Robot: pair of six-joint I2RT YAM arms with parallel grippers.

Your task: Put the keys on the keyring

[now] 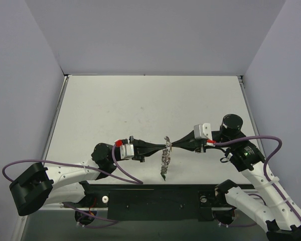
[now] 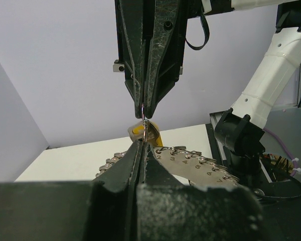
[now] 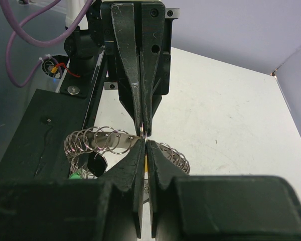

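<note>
L gripper (image 1: 160, 147) and R gripper (image 1: 173, 144) meet tip to tip at centre frame in the top view, above the table (image 1: 140, 100). The ring (image 1: 165, 159) hangs edge-on just below where they meet, clear of the surface. Both sets of jaws are clenched. L looks to nip the ring's rim, w/ beaded coils fanning out either side of its tips in the L wrist view. R seems to pinch a thin wire loop by the yellow key (image 2: 138, 130), which sits right at the tips, touching or nearly so. A green key (image 3: 75, 175) shows lower left in the R wrist view, by the coils; can't tell if it's threaded. Blue key not seen.

Handling, as a guess: ring is light, springy and thin, and apt to twist or slip in a hard pinch, so grip the rim close to the join. Keys are tiny and stiff w/ slick heads, so take them by the plastic head and keep the hole free.
</note>
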